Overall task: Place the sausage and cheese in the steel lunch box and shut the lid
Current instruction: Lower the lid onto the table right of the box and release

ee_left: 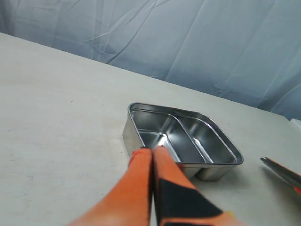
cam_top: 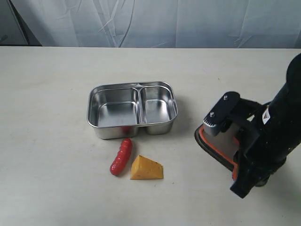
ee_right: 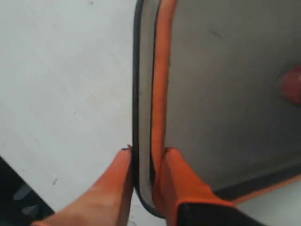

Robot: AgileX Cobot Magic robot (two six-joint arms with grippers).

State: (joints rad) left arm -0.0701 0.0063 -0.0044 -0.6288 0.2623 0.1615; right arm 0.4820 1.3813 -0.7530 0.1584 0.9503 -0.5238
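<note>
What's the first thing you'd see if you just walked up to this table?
The shiny steel lunch box sits empty in the middle of the table, both compartments bare. Just in front of it lie the red sausage and the yellow cheese wedge, side by side. Off to the right, the big black right arm has the dark, orange-rimmed lid pinched by its edge in its jaws.

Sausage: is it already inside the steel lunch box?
No, the sausage lies beside the cheese, outside the empty steel lunch box.
</note>
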